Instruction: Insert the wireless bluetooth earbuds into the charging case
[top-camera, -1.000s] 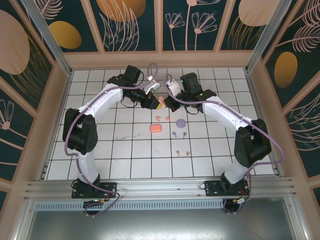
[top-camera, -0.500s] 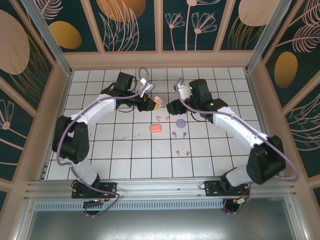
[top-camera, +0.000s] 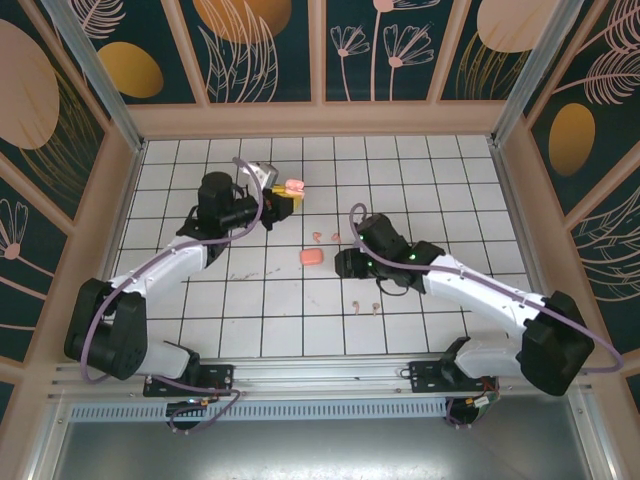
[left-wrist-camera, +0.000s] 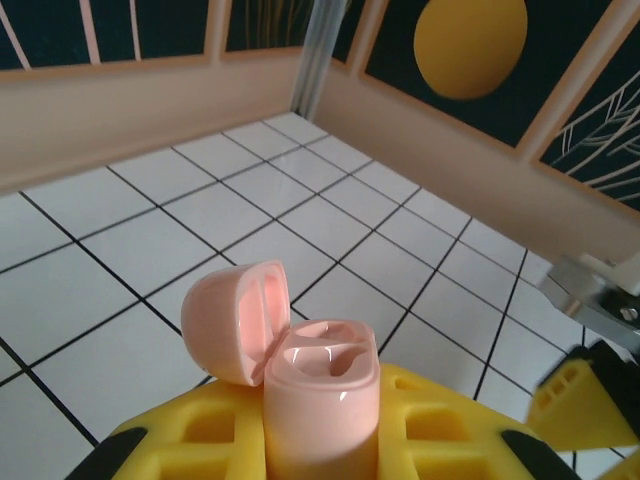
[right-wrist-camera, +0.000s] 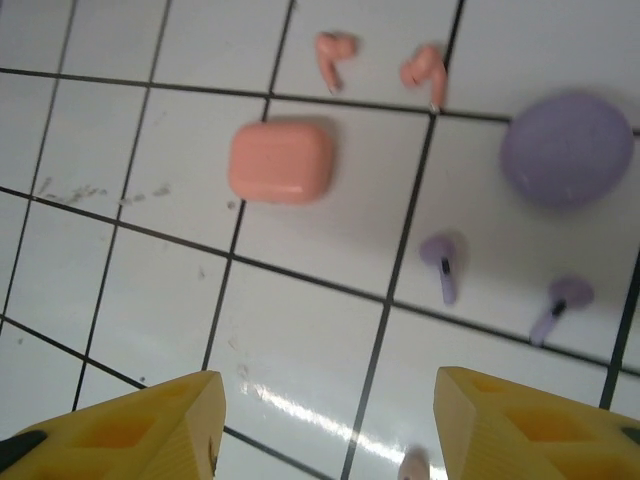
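My left gripper (top-camera: 284, 200) is shut on an open pale pink charging case (left-wrist-camera: 320, 395), held upright above the far tiles with its lid (left-wrist-camera: 232, 320) flipped back and both sockets empty. My right gripper (right-wrist-camera: 330, 400) hangs open over the tiles with nothing between its fingers. Ahead of it lie two purple earbuds (right-wrist-camera: 443, 262) (right-wrist-camera: 558, 305). Farther off are two coral earbuds (right-wrist-camera: 336, 52) (right-wrist-camera: 425, 75). A pale pink earbud (right-wrist-camera: 413, 465) shows at the view's bottom edge. From above, the pale pink pair (top-camera: 366, 306) lies just nearer than the right gripper (top-camera: 348, 266).
A shut coral case (right-wrist-camera: 280, 162) lies left of the purple buds, and a round purple case (right-wrist-camera: 567, 150) sits just beyond them. The white tiled floor (top-camera: 250, 310) is walled by a wooden rim (top-camera: 320, 120) on three sides.
My left arm rose and shifted slightly to the left with the pink case still in its grip. My right gripper opened and swung toward me, down over the buds on the tiles.
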